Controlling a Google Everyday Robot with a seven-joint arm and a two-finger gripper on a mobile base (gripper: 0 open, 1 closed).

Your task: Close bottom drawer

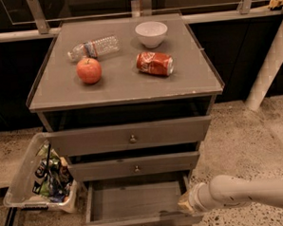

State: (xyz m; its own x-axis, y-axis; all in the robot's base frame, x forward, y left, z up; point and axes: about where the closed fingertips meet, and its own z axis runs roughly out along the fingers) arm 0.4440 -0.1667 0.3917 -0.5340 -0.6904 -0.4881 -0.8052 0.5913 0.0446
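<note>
Your bottom drawer (132, 202) stands pulled well out at the foot of the cabinet (133, 139). The claw (184, 207) sits at the drawer's right front corner; you cannot tell whether it is open or closed. On the counter (126, 89) above lie an apple (89, 70), a can (154, 63), a bottle (94, 47) and a bowl (151, 33).
</note>
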